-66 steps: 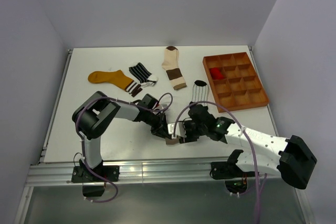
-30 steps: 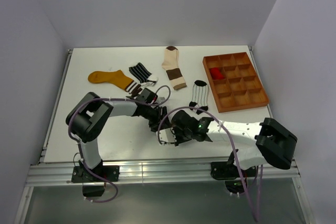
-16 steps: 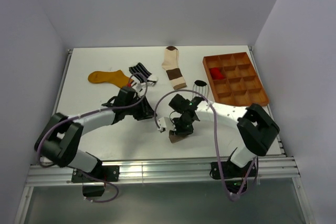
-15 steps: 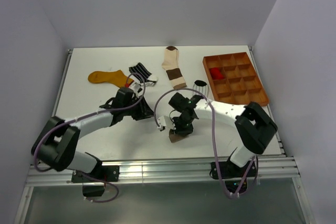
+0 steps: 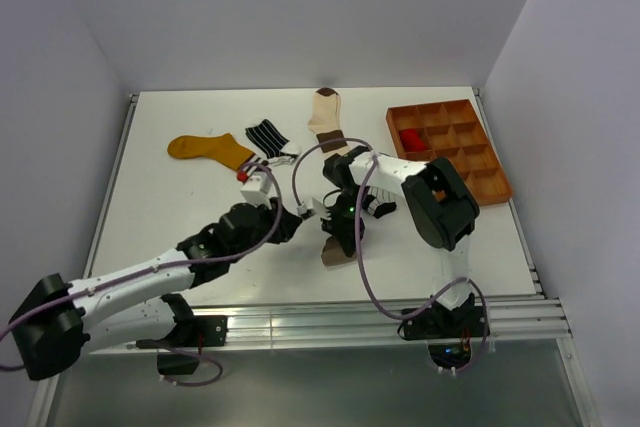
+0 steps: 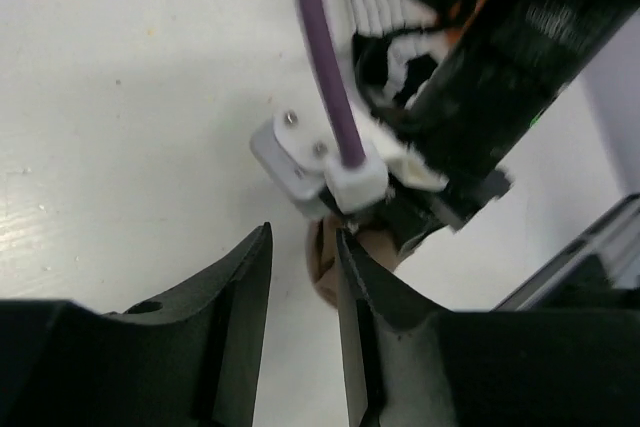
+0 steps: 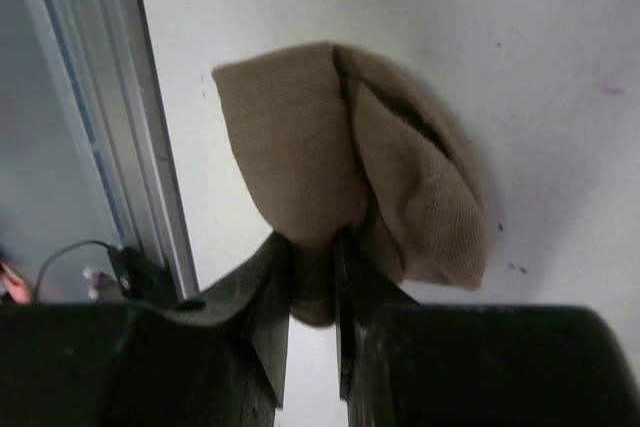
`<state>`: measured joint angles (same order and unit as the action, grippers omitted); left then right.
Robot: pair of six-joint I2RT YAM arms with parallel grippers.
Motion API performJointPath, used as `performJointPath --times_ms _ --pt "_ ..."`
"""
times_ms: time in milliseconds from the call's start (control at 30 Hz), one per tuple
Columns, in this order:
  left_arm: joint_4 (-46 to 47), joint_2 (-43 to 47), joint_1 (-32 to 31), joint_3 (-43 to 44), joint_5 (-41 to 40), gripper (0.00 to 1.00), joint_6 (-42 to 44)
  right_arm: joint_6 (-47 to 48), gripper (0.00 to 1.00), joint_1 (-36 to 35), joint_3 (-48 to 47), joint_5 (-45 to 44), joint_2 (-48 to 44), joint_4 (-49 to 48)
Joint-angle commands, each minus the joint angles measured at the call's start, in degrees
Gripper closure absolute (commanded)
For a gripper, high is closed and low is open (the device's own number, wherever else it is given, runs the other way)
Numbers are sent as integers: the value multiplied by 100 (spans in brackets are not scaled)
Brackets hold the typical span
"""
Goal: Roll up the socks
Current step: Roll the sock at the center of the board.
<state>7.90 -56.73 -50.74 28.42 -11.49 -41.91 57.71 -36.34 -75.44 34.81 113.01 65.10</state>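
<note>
While pale walls enclose it, the white table holds scattered socks.

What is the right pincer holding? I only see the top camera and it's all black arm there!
Observer: A tan sock, folded into a bundle, pinched between the right pincer's fingers.
Operator: Is the sock lying flat on the table?
Observer: No. It sticks out past the fingertips, bunched up, with white table behind it.
Operator: And is the left pincer grabbing it too?
Observer: No. The left pincer has a narrow gap with nothing between its fingers. It points at the right arm's wrist, and a bit of tan shows beyond that gap.
</note>
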Motion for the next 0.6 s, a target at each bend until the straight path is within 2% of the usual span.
performJointPath --times_ms 0,67,267,567 --pt "133 -531 -734 330 -872 62 752 223 87 118 -111 -352 457 2" --pt "194 -970 -1076 567 -786 59 921 231 87 206 -190 -317 555 64" --pt "405 -2130 -1201 1235 67 52 1554 267 87 338 -234 -159 784 82" --pt "467 -3344 -1193 1904 919 51 1985 337 86 461 -357 0 950 301"
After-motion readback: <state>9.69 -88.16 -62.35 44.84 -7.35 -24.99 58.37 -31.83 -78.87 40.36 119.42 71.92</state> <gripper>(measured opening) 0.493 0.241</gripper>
